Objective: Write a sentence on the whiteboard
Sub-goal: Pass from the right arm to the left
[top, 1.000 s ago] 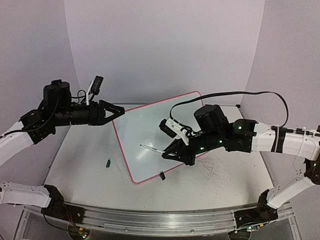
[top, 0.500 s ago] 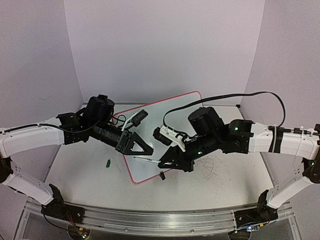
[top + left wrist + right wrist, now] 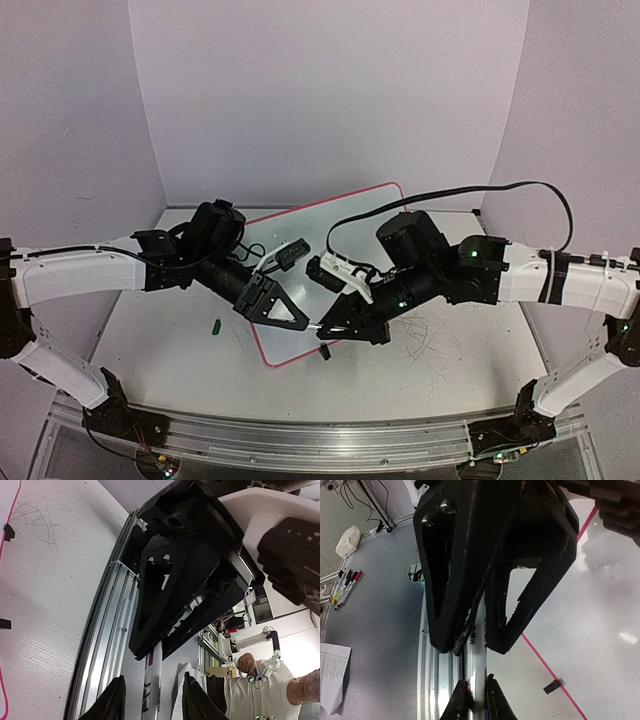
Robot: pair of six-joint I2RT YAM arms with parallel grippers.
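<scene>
The step in hand looks like a hand-over or re-grip of the marker (image 3: 314,326), made before any writing. The two arms are meeting above the near middle of the counter (image 3: 150,340), over the near corner of the whiteboard (image 3: 292,346).

The right pincer (image 3: 476,700) is clenching the marker's white barrel; its wrist view is showing both fingers pressed against it. The left pincer (image 3: 153,700) is straddling the same barrel with its fingers apart, a gap showing on each side, so it is released and not yet gripping.

The whiteboard is lying flat on the counter, running diagonally from near the far right corner toward the middle of the near edge, with its black clip feet on the near side. The parts of it that the arms are not hiding are showing no green writing, so I judge the sentence is not yet begun. A small green cap (image 3: 215,324) is lying on the counter left of the board, toward the left edge.

The next move is probably calling for the left fingers to close squarely on the barrel before the right ones let go. The tip then needs lowering to the board's far part, where a first line would start.
</scene>
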